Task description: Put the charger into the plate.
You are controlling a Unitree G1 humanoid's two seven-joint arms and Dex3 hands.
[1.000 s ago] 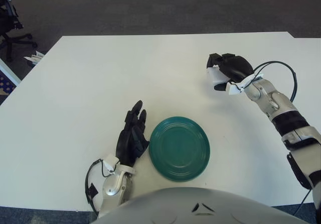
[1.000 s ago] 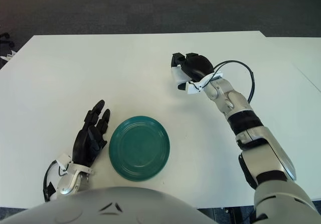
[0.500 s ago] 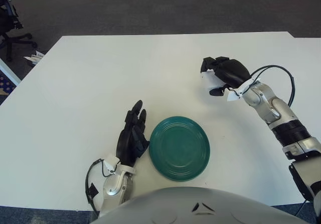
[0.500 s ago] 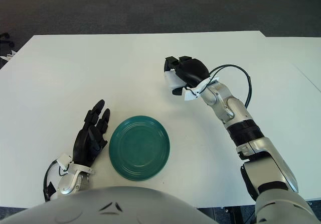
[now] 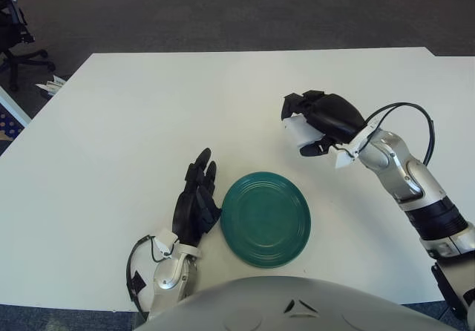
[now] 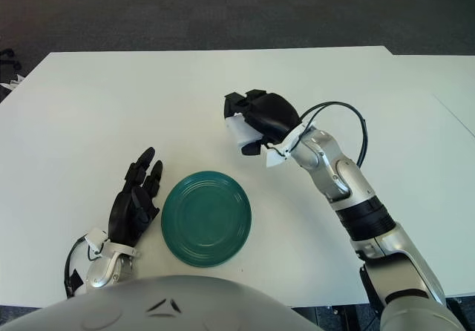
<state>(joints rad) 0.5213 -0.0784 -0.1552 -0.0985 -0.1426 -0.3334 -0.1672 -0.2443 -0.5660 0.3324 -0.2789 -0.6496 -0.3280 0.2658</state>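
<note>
1. Left eye view: right hand (image 5: 318, 122) sits right of centre, above the table (image 5: 111, 123), black fingers (image 5: 303, 102) curled around a white charger (image 5: 300, 131). The charger shows under the palm, clear of the tabletop as far as I can tell.
2. Same view: green plate (image 5: 266, 218) lies flat at lower centre, nothing on it. The charger is up and to the right of the plate, near it but not over it.
3. Same view: left hand (image 5: 195, 202) shows at lower left, just beside the plate's left rim, fingers straight and loosely spread, holding nothing. Contact with the plate: cannot tell.
4. Same view: black cable (image 5: 415, 116) loops off the right forearm at the right edge.
5. Right eye view: same layout. The right hand is at centre and wrapped on the charger, up and right of the plate's far rim. The left hand is at lower left, flat and relaxed beside the plate.
6. Right eye view: a second white table (image 6: 456, 86) edge shows at far right.
</note>
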